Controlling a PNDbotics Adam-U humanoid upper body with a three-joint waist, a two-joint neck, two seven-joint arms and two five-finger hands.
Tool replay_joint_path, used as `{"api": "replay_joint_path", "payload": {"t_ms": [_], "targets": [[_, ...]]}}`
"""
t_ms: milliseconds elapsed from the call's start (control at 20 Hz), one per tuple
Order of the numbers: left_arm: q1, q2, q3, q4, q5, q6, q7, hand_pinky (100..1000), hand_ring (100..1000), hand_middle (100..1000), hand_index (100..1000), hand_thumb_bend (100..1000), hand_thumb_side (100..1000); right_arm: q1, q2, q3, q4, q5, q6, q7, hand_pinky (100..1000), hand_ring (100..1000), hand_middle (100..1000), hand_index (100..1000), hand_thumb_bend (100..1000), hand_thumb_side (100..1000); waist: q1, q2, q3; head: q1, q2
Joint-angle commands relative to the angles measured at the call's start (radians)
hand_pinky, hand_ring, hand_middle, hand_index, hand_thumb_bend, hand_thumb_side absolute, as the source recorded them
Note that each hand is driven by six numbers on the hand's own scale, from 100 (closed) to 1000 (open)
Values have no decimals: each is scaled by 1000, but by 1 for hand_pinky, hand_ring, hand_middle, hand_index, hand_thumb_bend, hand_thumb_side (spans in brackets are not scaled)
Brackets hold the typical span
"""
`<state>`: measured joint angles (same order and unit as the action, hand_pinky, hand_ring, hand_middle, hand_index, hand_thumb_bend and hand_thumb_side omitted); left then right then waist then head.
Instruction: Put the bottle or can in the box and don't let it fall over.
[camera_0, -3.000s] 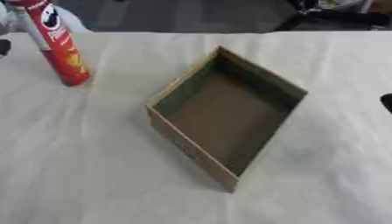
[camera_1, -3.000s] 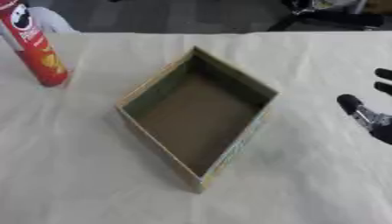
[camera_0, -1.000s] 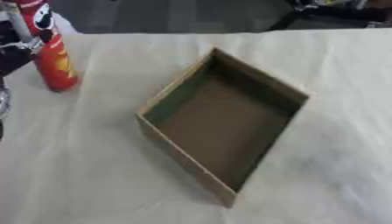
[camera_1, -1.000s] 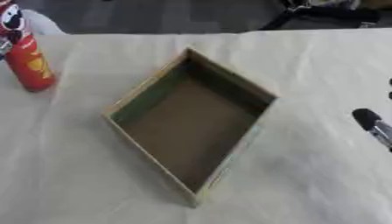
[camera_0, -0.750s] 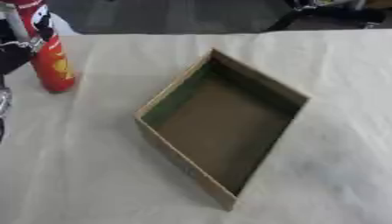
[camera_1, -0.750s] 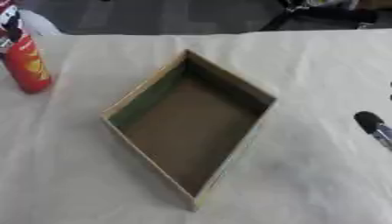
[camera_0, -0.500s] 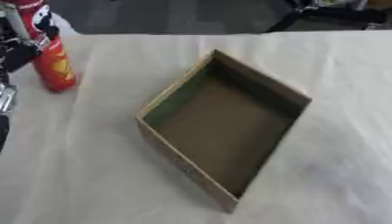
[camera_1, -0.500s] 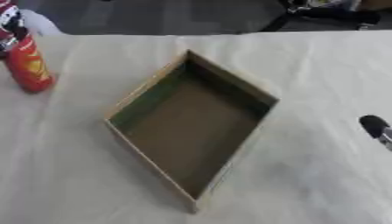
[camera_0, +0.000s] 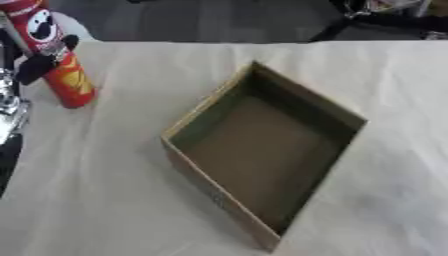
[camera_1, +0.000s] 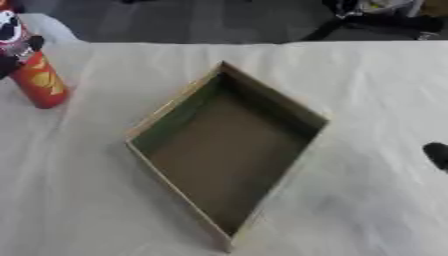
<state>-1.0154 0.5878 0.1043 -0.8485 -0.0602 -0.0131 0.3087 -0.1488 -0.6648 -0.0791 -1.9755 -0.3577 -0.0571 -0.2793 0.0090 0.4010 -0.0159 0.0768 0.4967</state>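
Note:
A tall red crisp can (camera_0: 61, 65) stands upright on the white cloth at the far left. My left hand (camera_0: 39, 62) comes in from the left edge, and a black finger lies curled across the can's front; the silver wrist (camera_0: 9, 107) shows below it. The brown cardboard box (camera_0: 203, 111) sits open and empty in the middle, turned like a diamond, well to the right of the can. Only a black tip of my right hand (camera_1: 437, 154) shows at the right edge, held above the cloth away from the box.
The white cloth (camera_0: 105, 200) covers the whole table. Beyond the table's far edge lies dark floor, with black stand legs (camera_0: 376, 20) at the upper right.
My left hand has come in from the left and set a finger round the can. The right hand has barely moved at the right edge. The camera has shifted slightly.

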Motion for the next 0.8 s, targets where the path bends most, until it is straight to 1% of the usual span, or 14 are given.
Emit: {"api": "replay_joint_path", "payload": {"t_ms": [50, 350, 550, 600, 650, 750, 800], "targets": [[-28, 41, 17, -6, 18, 3, 16, 908, 779, 635, 759, 778, 369, -9, -25, -7, -25, 0, -1, 5, 825, 813, 930, 862, 625, 100, -2, -16, -5, 3, -21], [-37, 42, 20, -4, 59, -17, 56, 915, 765, 617, 737, 775, 378, -15, -23, -5, -25, 2, 0, 9, 824, 811, 929, 861, 624, 100, -4, -6, -19, 6, -30], [-42, 39, 24, 5, 87, -29, 82, 876, 747, 599, 709, 755, 370, -18, -21, -5, -25, 4, 1, 10, 824, 809, 928, 860, 624, 100, -5, 0, -27, 7, -34], [-42, 38, 24, 6, 95, -33, 85, 850, 737, 596, 696, 736, 359, -17, -20, -5, -25, 5, 2, 10, 824, 808, 928, 859, 624, 100, -5, 2, -28, 8, -33], [-43, 37, 23, 8, 103, -37, 84, 846, 735, 593, 691, 729, 351, -17, -19, -6, -25, 6, 4, 8, 824, 808, 927, 859, 624, 100, -5, 2, -28, 8, -31], [-43, 36, 20, 10, 113, -45, 77, 831, 715, 587, 677, 703, 308, -17, -18, -5, -25, 8, 7, 7, 824, 807, 927, 859, 623, 100, -4, 4, -28, 7, -28], [-43, 35, 19, 12, 116, -47, 74, 820, 696, 580, 671, 676, 279, -18, -17, -5, -25, 8, 9, 7, 823, 806, 926, 858, 623, 100, -4, 5, -28, 7, -26]]}}
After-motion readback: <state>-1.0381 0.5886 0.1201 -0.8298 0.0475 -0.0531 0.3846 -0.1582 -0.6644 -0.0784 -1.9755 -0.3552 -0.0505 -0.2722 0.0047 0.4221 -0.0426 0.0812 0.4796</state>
